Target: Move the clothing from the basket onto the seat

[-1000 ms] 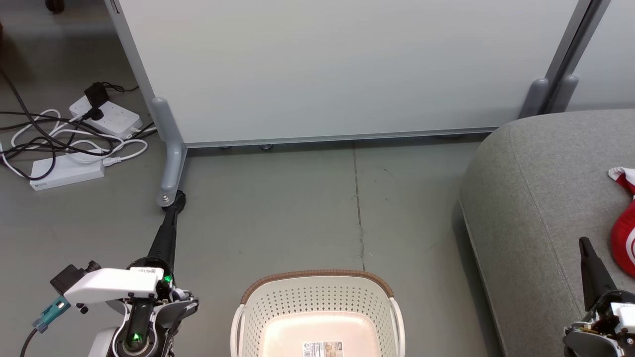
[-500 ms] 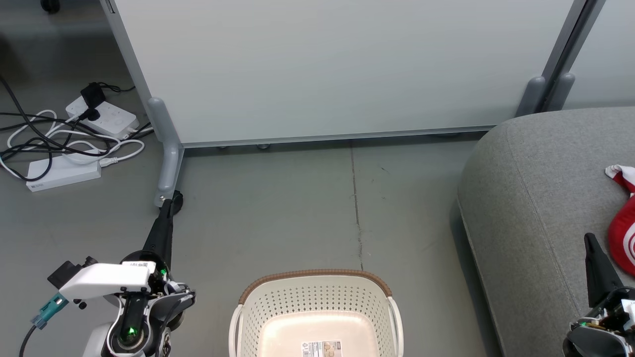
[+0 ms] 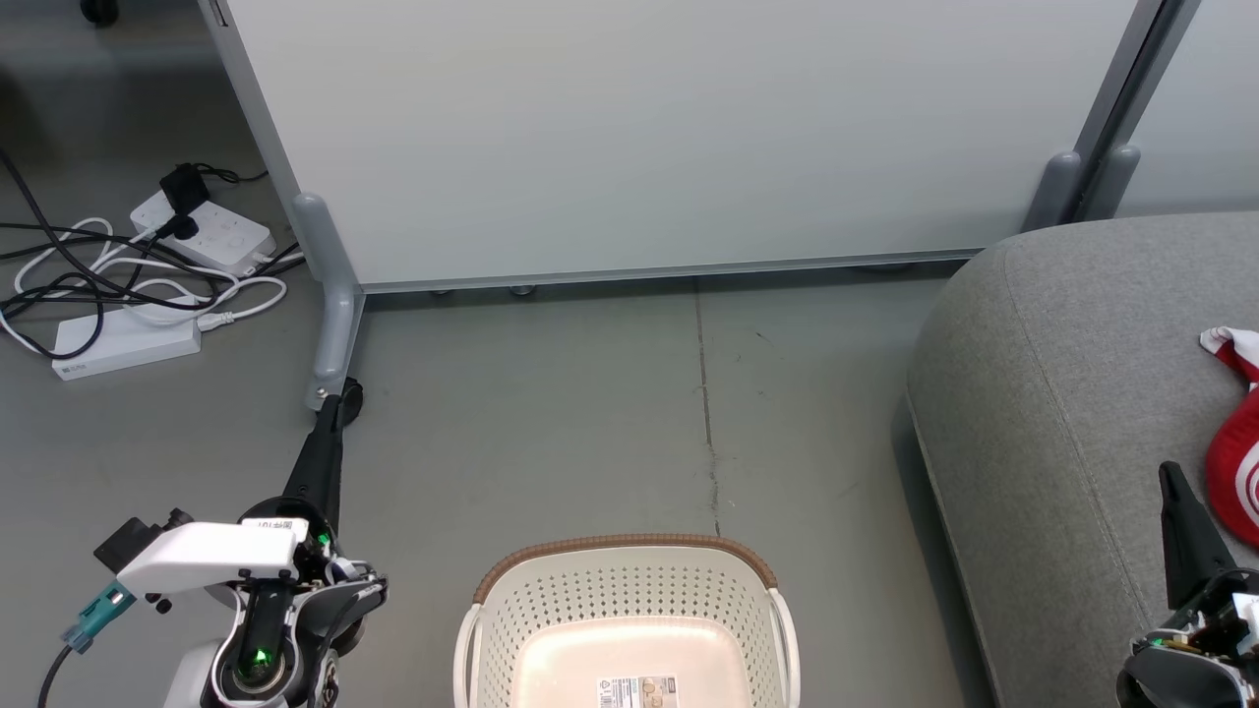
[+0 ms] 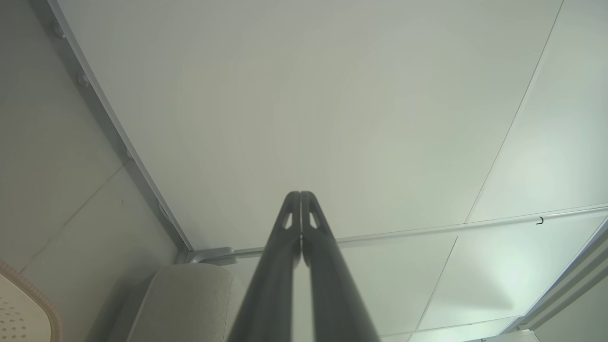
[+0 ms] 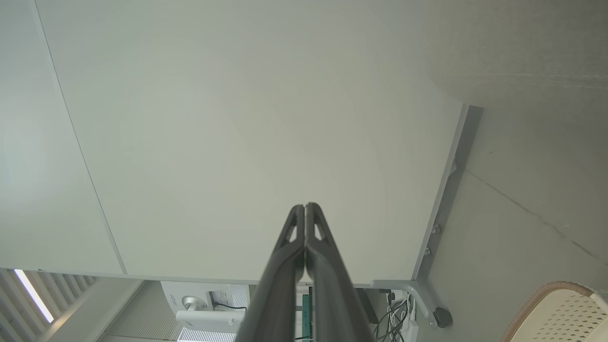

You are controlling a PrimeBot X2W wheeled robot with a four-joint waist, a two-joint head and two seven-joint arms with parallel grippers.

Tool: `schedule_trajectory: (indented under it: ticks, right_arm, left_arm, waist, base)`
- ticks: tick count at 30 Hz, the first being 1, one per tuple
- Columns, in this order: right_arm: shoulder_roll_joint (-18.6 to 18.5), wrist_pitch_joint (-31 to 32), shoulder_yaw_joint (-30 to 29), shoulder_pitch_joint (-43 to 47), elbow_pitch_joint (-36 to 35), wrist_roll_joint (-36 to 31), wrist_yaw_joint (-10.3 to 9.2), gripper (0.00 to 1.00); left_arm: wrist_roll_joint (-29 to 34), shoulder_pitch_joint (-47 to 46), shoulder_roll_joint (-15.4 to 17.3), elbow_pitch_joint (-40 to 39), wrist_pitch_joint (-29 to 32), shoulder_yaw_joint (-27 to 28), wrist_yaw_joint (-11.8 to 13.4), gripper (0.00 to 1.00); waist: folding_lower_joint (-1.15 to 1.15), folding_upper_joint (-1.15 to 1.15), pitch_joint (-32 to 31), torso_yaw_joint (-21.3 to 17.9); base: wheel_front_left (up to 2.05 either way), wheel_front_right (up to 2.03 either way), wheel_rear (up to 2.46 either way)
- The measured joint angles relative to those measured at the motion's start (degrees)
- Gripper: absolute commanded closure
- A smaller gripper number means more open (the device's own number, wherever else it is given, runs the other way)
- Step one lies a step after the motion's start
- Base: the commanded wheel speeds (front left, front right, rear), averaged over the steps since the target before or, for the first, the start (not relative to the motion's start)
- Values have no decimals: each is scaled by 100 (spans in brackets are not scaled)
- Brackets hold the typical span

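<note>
**Now that the basket shows bare, the move looks finished**

Although the head view cuts off its near end, the basket point(image 3: 629, 542) holds no cloth in the part that shows. There are only pale perforated walls and a paper label point(image 3: 639, 690) lying flat on its bottom. It stands on the floor point(image 3: 590, 423) at the near centre of the scene, left of the seat point(image 3: 1062, 393), with a strip of bare grey floor between the two.

The clothing point(image 3: 1237, 462) lies on top of the seat at the far right, a red bundle with white trim. Its right part runs out of the picture. The pile is probably all up there, but I cannot tell how many garments it holds.

Both arms carry nothing. The left gripper point(image 3: 344, 401) hangs at the near left over the floor, well apart from the basket. Its fingers are pressed together and point toward the foot of the white partition point(image 3: 629, 138). The right gripper point(image 3: 1169, 474) sits at the near right above the seat, near the red bundle but not touching it. Its fingers are likewise together with nothing between them. In each wrist view the pair meets tip to tip.

Judged from this, the transfer itself is done. Little can be left beyond a look at the hidden near end of the basket for any stray garment.
</note>
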Motion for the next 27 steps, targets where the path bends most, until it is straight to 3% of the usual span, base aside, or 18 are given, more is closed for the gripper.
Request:
schedule_trajectory:
  ticks: [27]
  right_arm:
    - [13, 7, -21, -19, 1, -8, 0, 100]
  left_arm:
    - [3, 0, -7, 0, 8, 10, 0, 100]
  waist:
    - [0, 0, 0, 0]
  base:
    - [0, 0, 0]
